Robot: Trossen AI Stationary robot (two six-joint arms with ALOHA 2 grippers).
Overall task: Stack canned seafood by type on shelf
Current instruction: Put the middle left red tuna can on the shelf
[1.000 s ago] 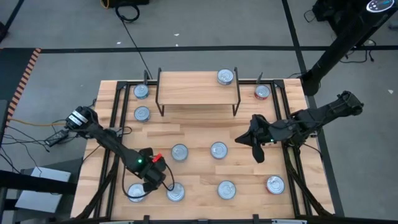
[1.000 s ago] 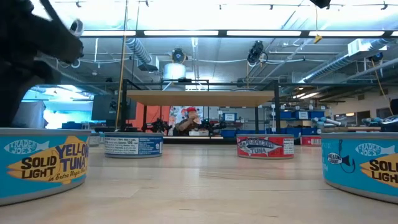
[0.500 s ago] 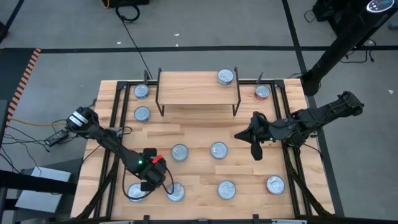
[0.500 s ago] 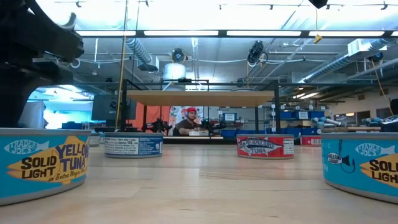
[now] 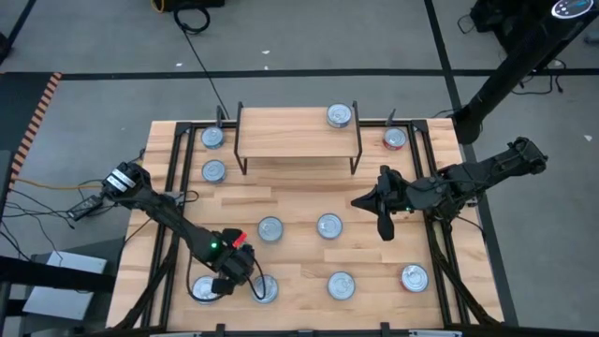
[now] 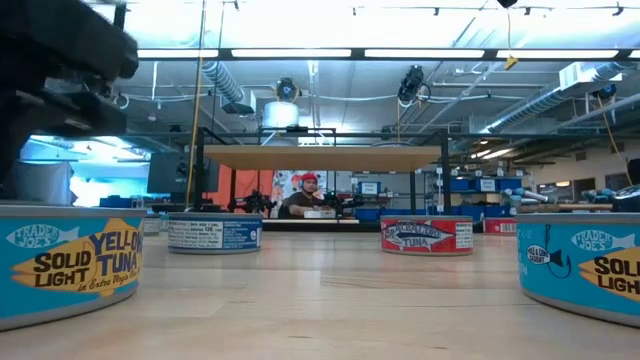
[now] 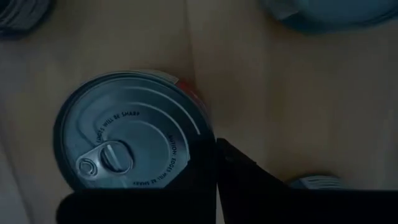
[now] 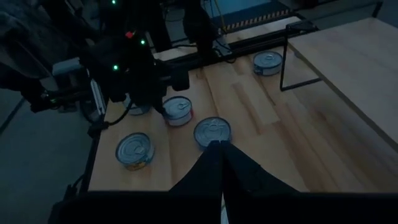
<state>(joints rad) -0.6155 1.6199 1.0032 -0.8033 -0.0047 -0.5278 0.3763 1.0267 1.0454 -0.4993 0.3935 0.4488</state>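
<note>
The shelf (image 5: pixel 298 131) stands at the table's far middle with one can (image 5: pixel 339 115) on its right end. The other cans of seafood stand loose on the tabletop. My left gripper (image 5: pixel 245 279) points straight down at the near left, between two cans (image 5: pixel 202 289) (image 5: pixel 270 291). It is shut on the rim of a can. In the left wrist view its tips (image 7: pixel 216 144) lie at the rim of the silver-topped can (image 7: pixel 134 134). My right gripper (image 5: pixel 384 229) hangs shut and empty, high over the table's right middle. My left gripper's shut fingers (image 7: pixel 236 165) come from above, pointing down, at the outer rim (image 7: pixel 206 127) of the can, which stands flat on the table.
Two cans (image 5: pixel 270 228) (image 5: pixel 328 225) stand mid-table and four more (image 5: pixel 341 285) (image 5: pixel 413 278) near the front edge. Two (image 5: pixel 213 138) (image 5: pixel 213 171) stand left of the shelf and one (image 5: pixel 395 139) right of it. Black rails (image 5: pixel 170 187) run along both sides. A person (image 6: pixel 303 196) sits beyond the table.
My left gripper has rolled about its own downward line over the near left cans. The cans stand where they were.
</note>
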